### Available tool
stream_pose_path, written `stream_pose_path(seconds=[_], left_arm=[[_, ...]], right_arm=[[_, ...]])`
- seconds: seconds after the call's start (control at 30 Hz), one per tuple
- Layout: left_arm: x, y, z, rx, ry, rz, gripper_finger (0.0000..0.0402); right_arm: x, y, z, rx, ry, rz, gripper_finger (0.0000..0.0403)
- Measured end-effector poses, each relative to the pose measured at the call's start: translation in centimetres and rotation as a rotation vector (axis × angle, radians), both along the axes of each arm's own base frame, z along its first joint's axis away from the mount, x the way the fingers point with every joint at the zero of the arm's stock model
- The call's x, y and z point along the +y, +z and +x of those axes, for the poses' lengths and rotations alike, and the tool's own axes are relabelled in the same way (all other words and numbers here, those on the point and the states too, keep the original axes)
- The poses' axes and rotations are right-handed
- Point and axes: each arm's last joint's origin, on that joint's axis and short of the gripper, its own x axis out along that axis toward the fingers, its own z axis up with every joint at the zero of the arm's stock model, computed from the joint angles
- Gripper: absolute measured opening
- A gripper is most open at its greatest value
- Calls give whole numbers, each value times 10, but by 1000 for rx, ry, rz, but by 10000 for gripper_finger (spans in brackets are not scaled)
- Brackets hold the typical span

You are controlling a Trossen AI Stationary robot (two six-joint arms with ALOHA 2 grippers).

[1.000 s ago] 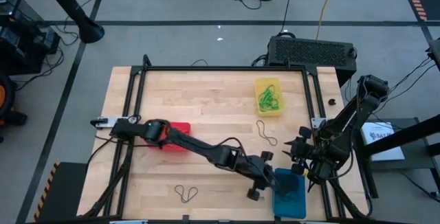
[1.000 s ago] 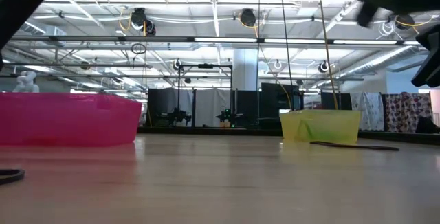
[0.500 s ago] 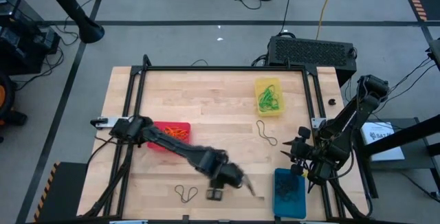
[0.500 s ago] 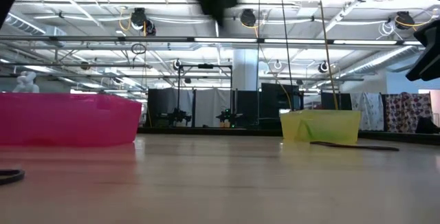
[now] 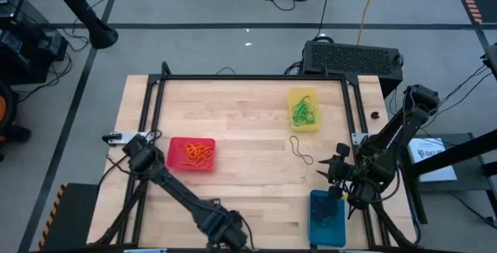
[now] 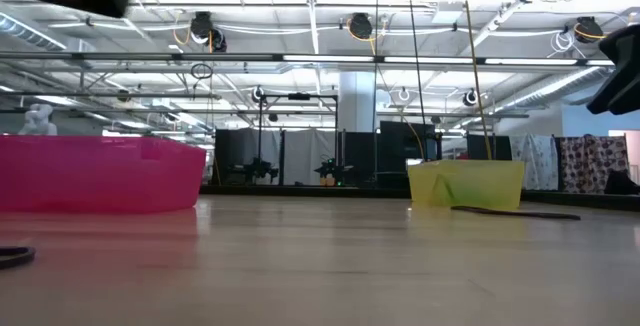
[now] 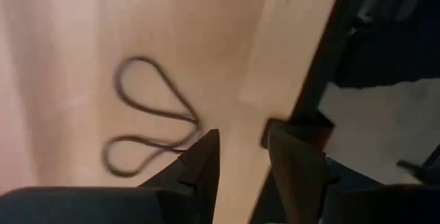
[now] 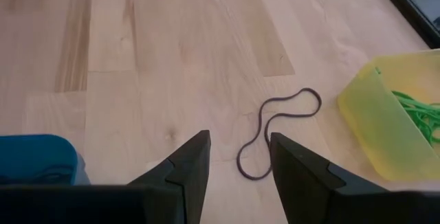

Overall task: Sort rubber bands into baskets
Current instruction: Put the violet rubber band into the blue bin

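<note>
A dark rubber band (image 7: 148,121), twisted into a figure-eight, lies flat on the wood near the table's front edge. My left gripper (image 7: 240,157) hangs open above it, pointing down, with the band just beside its fingertips; in the high view the gripper (image 5: 227,234) hides the band. A second dark band (image 8: 275,128) lies flat between the yellow basket (image 5: 304,109), which holds green bands, and the blue basket (image 5: 327,216), which holds dark ones. My right gripper (image 5: 332,177) waits open by the blue basket. The red basket (image 5: 191,154) holds orange bands.
A black frame rail (image 5: 155,121) runs along the table's left, far and right sides. The table's near edge (image 7: 289,80) is right beside my left gripper. Bare wood lies between the three baskets. A black box (image 5: 351,57) sits beyond the far edge.
My left gripper has swung from over the blue basket toward the table's left along the near edge, rolling and tipping until it points down over the dark band there. The arm has cleared off the red basket, which now shows in full. My right arm kept still.
</note>
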Motion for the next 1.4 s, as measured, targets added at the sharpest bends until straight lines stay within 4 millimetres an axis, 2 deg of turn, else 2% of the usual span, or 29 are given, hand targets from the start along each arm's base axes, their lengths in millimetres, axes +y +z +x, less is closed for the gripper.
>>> stream_pose_path(seconds=[0.2, 0.4, 0.87, 1.07, 1.17, 1.33, 1.4], left_arm=[[-15, -19, -12, -3, 88, 6, 132], [-12, -39, -23, 20, 119, 94, 132], [-8, -53, -29, 37, 160, 156, 132], [-7, -58, -30, 44, 142, 115, 130], [-8, -58, -29, 38, 126, 110, 106], [-8, -58, -30, 38, 105, 109, 24], [-8, -58, -30, 37, 101, 108, 9]], right_arm=[[2, 1, 2, -21, 12, 4, 146], [5, 2, 3, -30, 40, 4, 146], [6, 2, 4, -17, 82, -33, 146], [6, 2, 4, -14, 91, -43, 146], [6, 2, 4, -14, 92, -44, 146], [6, 2, 4, -17, 92, -39, 146], [6, 2, 4, -18, 92, -38, 146]])
